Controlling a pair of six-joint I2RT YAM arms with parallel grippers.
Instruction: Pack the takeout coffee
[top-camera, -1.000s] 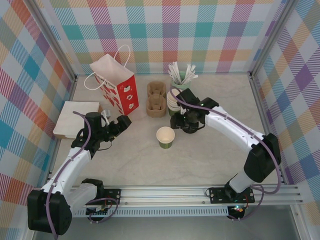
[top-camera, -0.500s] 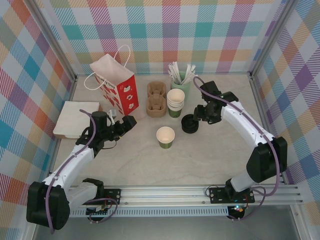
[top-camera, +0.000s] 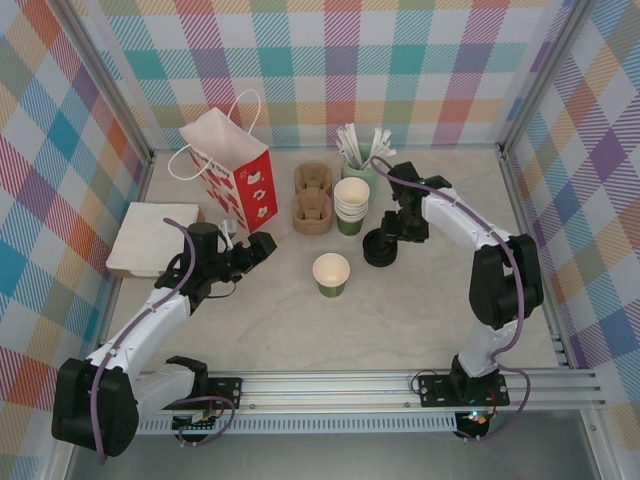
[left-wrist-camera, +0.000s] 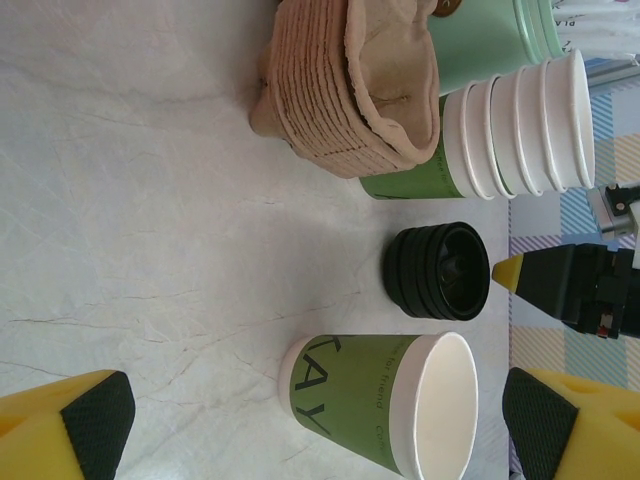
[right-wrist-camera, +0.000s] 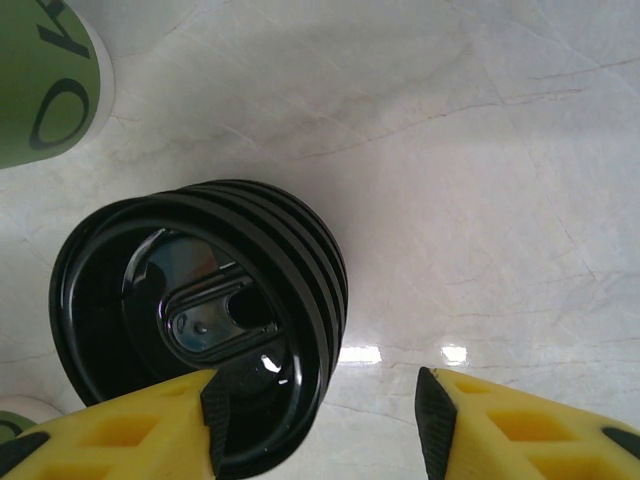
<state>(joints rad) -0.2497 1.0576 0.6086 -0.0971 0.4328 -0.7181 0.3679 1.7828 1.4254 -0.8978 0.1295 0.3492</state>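
The takeout coffee cup (top-camera: 331, 273), dark green with a cream-white inside, stands upright mid-table with its mouth uncovered. In the left wrist view the cup (left-wrist-camera: 380, 410) lies between my left gripper's (left-wrist-camera: 320, 425) wide-open fingers, with neither finger touching it. From above, the left gripper (top-camera: 262, 245) is just left of the cup. A stack of black lids (top-camera: 380, 247) sits to the cup's right. My right gripper (right-wrist-camera: 325, 420) is open astride the stack's near rim: one fingertip (right-wrist-camera: 215, 420) over the top lid (right-wrist-camera: 200, 320), the other over bare table.
A red and white paper bag (top-camera: 232, 170) stands at the back left, with brown cup carriers (top-camera: 312, 197) beside it. A stack of lidless green cups (top-camera: 351, 203) and a stirrer pot (top-camera: 362, 160) stand behind the lids. A napkin pile (top-camera: 152, 238) lies at the left.
The right gripper moved across the lid stack toward the right, coming down at its right rim. The left gripper edged right toward the cup.
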